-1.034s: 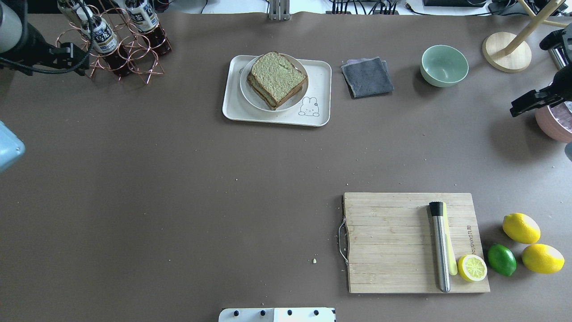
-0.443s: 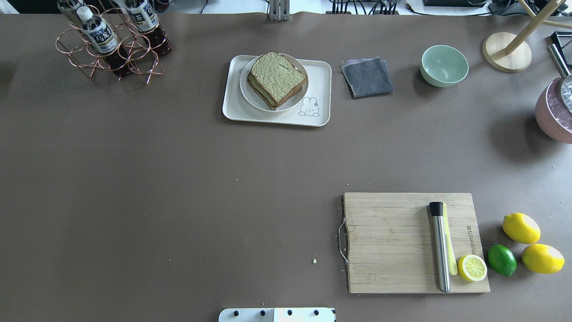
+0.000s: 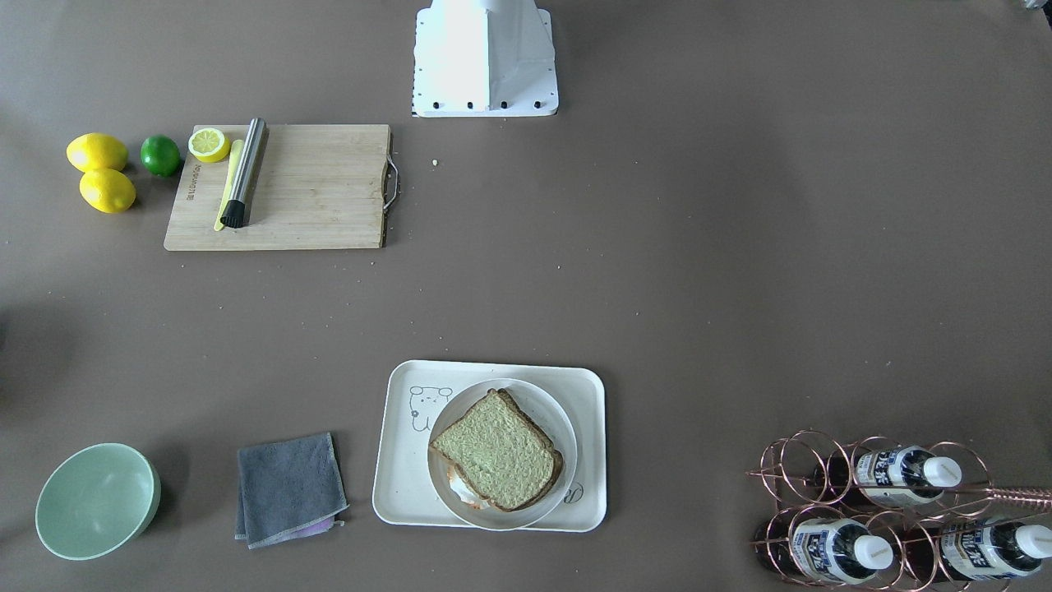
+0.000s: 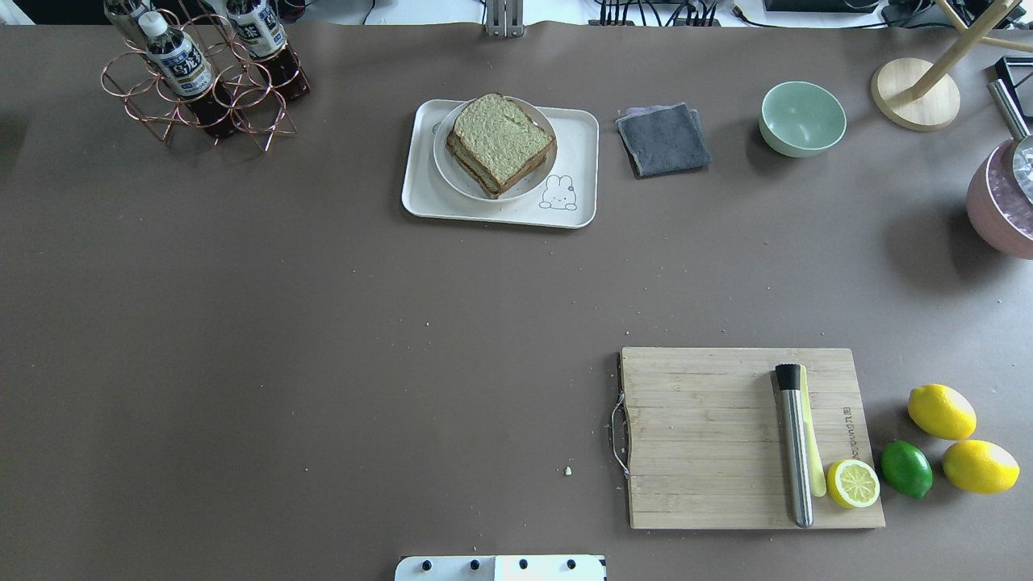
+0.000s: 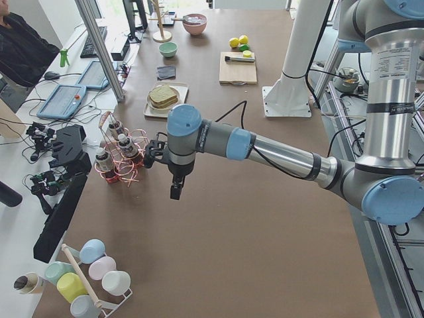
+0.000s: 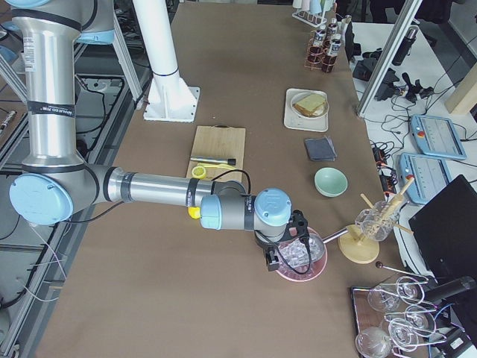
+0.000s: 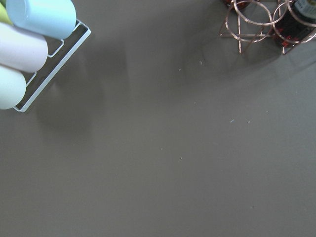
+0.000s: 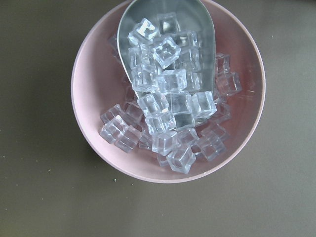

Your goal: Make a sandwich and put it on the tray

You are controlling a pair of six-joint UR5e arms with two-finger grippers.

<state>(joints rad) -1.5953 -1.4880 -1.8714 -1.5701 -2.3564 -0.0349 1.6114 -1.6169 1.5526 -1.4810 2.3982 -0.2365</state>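
The sandwich point(image 4: 500, 141), two brown-crusted slices with a bit of white egg showing at the edge point(image 3: 497, 452), lies on a round white plate point(image 4: 452, 181). The plate stands on the cream tray point(image 4: 424, 206) at the far middle of the table, also seen in the front view point(image 3: 394, 493). My left gripper point(image 5: 175, 192) shows only in the exterior left view, above bare table near the bottle rack, far from the tray. My right gripper point(image 6: 273, 261) shows in the exterior right view, over a pink bowl. I cannot tell whether either is open or shut.
A wooden cutting board point(image 4: 694, 436) with a steel tool point(image 4: 795, 444) and half a lemon lies near right, with lemons and a lime beside it. A grey cloth point(image 4: 663, 139) and a green bowl point(image 4: 802, 118) sit right of the tray. A copper bottle rack point(image 4: 202, 81) stands far left. The pink bowl point(image 8: 91, 74) holds ice and a scoop.
A second ago both arms showed at the left and right edges of the overhead view; they have since moved out of it. The sandwich, plate and tray have not moved.
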